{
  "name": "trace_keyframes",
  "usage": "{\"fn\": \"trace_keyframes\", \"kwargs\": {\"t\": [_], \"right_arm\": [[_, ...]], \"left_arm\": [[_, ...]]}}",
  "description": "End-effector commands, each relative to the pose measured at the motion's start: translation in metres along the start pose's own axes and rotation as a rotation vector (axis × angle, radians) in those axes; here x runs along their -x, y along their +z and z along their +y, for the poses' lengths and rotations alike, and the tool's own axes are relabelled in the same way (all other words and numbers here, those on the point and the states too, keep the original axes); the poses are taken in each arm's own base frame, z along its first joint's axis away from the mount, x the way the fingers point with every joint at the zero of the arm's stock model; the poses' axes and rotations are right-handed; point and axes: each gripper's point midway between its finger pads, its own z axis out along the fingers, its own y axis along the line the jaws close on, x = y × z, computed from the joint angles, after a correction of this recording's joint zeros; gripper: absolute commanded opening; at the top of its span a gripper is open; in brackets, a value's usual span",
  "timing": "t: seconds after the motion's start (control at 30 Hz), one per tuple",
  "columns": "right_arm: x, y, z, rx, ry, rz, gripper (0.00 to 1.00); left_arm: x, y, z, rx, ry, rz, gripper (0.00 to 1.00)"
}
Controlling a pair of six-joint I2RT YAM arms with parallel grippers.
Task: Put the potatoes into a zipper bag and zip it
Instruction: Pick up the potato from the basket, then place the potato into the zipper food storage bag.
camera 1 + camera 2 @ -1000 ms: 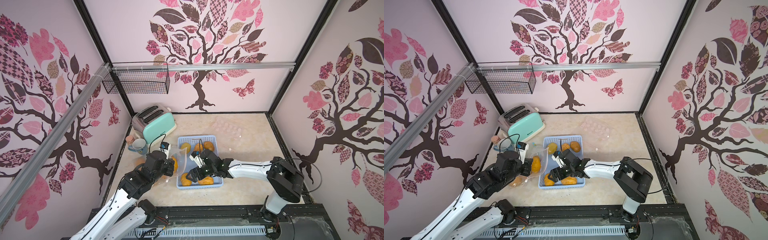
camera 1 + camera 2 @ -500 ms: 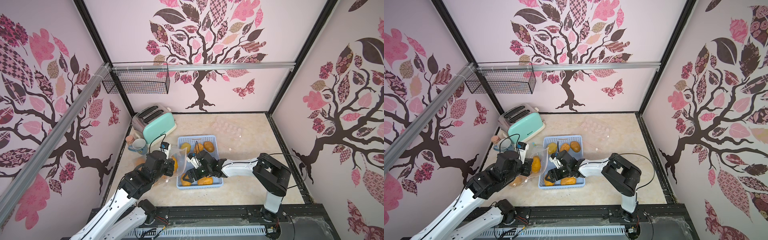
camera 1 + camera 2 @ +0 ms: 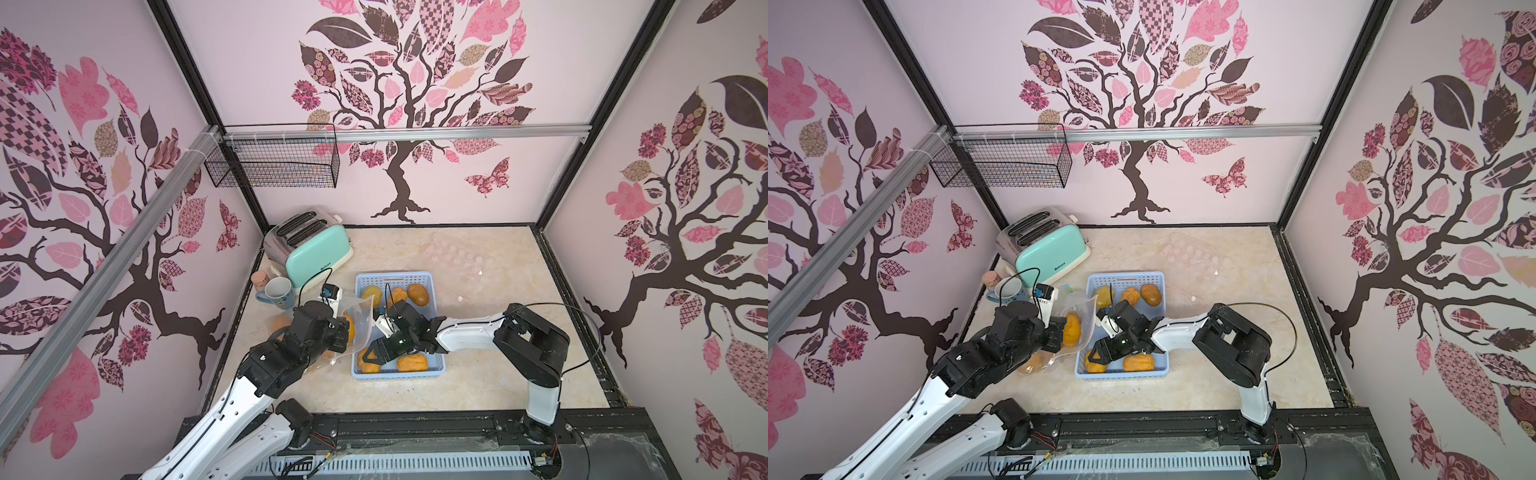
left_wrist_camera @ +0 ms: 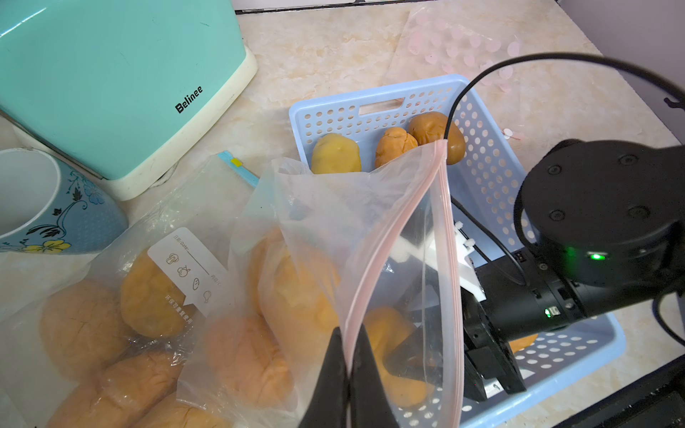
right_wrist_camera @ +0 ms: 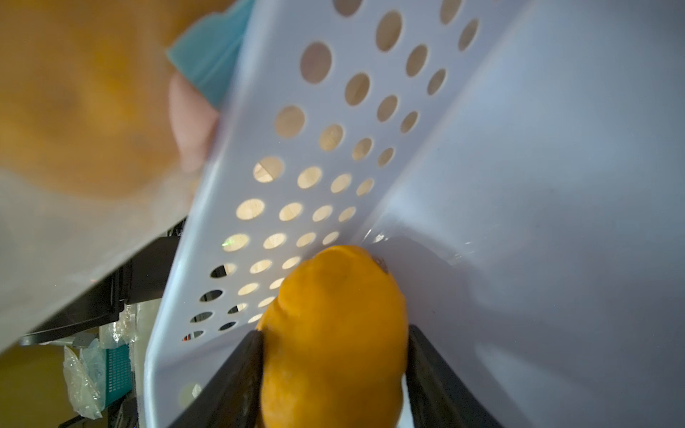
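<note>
Jaws slipping off the potato (image 5: 333,333) is my first worry. It lies tucked into the near left corner of the basket (image 5: 519,148), and I judge the grip catches only its end. A lift could squirt it loose or drag the basket along.

My next worry is the bag (image 4: 333,229) just left of the basket. One thin pinch on the pink zipper strip (image 4: 441,222) holds its mouth up, so a potato knocking that strip could tug it free and let the mouth sag.

For now the right jaws stand partly spread, one on each side of that potato, both against its skin as far as I can tell. The left jaws are pressed together on the strip. Three more potatoes (image 3: 398,295) wait at the basket's far end, and several lie in the bag.
</note>
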Motion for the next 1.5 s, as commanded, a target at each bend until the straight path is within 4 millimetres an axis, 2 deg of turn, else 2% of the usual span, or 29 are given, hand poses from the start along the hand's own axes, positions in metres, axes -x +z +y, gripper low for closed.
{"fn": "trace_keyframes", "kwargs": {"t": [0.0,0.23,0.4,0.6,0.77,0.87,1.0,1.1,1.33,1.47], "right_arm": [[0.003,-0.001,0.004,-0.012,-0.03,-0.007,0.57],[0.023,-0.036,0.018,-0.064,-0.132,-0.131,0.56],[0.036,-0.074,0.024,-0.146,-0.215,-0.238,0.56],[0.051,-0.121,0.041,-0.204,-0.312,-0.351,0.56],[0.071,-0.164,0.074,-0.205,-0.385,-0.467,0.57],[0.083,-0.181,0.098,-0.151,-0.409,-0.529,0.58],[0.095,-0.18,0.128,-0.018,-0.405,-0.538,0.58],[0.105,-0.17,0.138,0.036,-0.389,-0.534,0.58],[0.126,-0.134,0.127,-0.012,-0.383,-0.501,0.58],[0.131,-0.119,0.107,-0.081,-0.366,-0.495,0.58]], "left_arm": [[-0.007,0.003,0.0,-0.002,0.014,0.01,0.0],[-0.007,0.004,0.0,-0.001,0.014,0.013,0.0],[-0.007,0.003,0.0,-0.002,0.012,0.011,0.0],[-0.008,0.004,0.0,-0.003,0.015,0.017,0.0],[-0.008,0.005,0.0,-0.002,0.015,0.02,0.0],[-0.008,0.005,-0.001,-0.004,0.016,0.019,0.0],[-0.008,0.005,0.0,-0.002,0.014,0.02,0.0],[-0.008,0.006,-0.001,-0.003,0.015,0.026,0.0],[-0.009,0.009,-0.001,-0.002,0.021,0.036,0.0],[-0.009,0.008,-0.001,-0.001,0.018,0.034,0.0]]}}
